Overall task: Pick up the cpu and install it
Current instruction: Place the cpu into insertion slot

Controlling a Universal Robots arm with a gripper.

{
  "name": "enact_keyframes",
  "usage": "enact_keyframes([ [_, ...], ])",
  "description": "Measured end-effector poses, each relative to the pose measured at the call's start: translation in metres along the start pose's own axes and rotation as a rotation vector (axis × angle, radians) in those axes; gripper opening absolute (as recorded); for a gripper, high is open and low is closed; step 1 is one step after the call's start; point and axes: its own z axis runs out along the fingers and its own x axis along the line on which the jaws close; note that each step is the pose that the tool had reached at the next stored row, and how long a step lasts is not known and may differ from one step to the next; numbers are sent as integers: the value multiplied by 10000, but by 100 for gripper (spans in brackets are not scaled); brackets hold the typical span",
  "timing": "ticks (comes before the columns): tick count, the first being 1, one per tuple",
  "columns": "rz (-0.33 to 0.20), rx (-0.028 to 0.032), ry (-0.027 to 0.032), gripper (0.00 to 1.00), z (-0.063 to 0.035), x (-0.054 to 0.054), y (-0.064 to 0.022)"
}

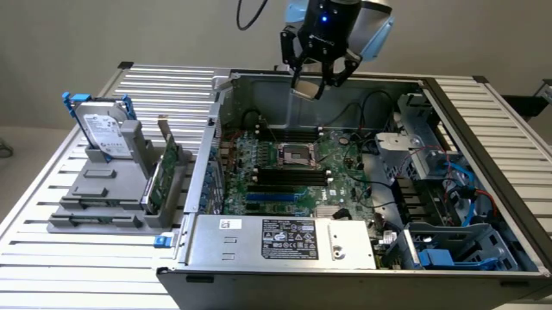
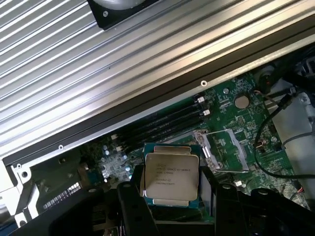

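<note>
Above the open computer case (image 1: 483, 123), exterior view: gripper (image 1: 315, 84) hangs high over the back wall, jaws clamped on the cpu (image 1: 306, 91). The cpu is off the board, in the air, and looks tilted rather than flat. The socket (image 1: 299, 155) sits mid-motherboard (image 1: 345, 184), bare, its metal frame showing. It is well apart from the cpu, straight below and a bit toward the case front. The one arm is the only thing near it. Hard drive (image 1: 105, 132) stands in a grey holder on the slatted table (image 1: 164, 84) at the exterior view's left, well away from the work.

Wrist view: cpu (image 2: 170, 177) lies between the dark fingers (image 2: 129, 206), pinched on two opposite edges, silver printed top facing the camera. Gripper (image 2: 172, 199) is closed on it, no gap seen. Socket (image 2: 224, 147) shows just beside the cpu's outline but far beneath it, nothing seated in it. The cpu is near square, so no real long axis. Its edges look turned at an angle to the socket frame, but I cannot tell exactly. Judgement: carry stage, cpu not yet installed.
</note>
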Motion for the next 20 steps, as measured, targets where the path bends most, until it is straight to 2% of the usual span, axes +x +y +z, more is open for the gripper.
enact_keyframes([
  [20, 3584, -559, -131, 54, 102, -16, -4],
])
